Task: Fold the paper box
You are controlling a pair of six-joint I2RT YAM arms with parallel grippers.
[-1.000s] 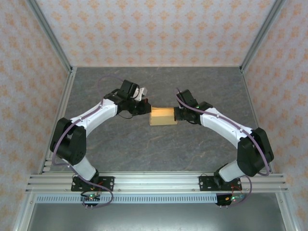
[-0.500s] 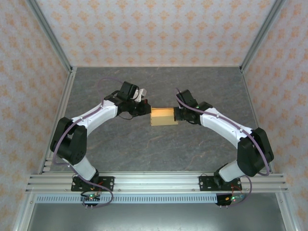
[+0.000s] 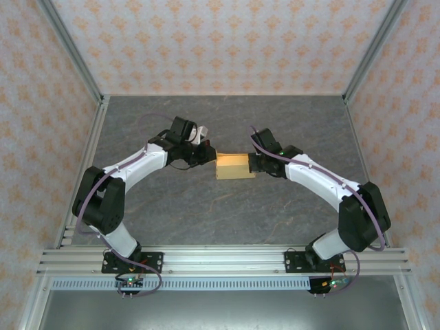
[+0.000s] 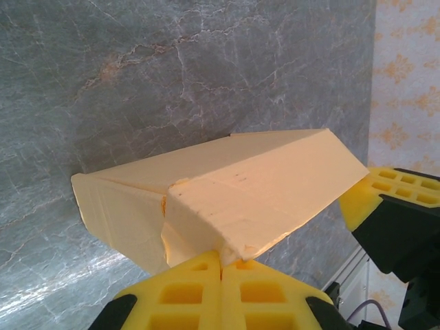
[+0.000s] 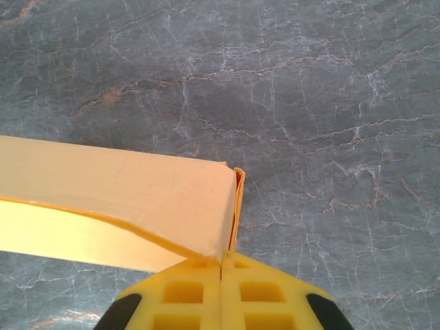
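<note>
Paper box [image 3: 234, 166] is held up over the centre of the table [image 3: 227, 213], in its small rectangular shape. Left gripper [image 3: 211, 157] just left of table centre, right gripper [image 3: 254, 165] just right: both have fingers pressed together, tips against the box ends. We can't tell if card is nipped.

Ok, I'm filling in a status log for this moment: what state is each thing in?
paper box: folded up into a rectangular box shape, held at both ends.
left gripper: shut, fingertips against one end of the box; can't tell if card is nipped between them.
right gripper: shut, fingertips against the other end; can't tell if card is nipped here either.
</note>
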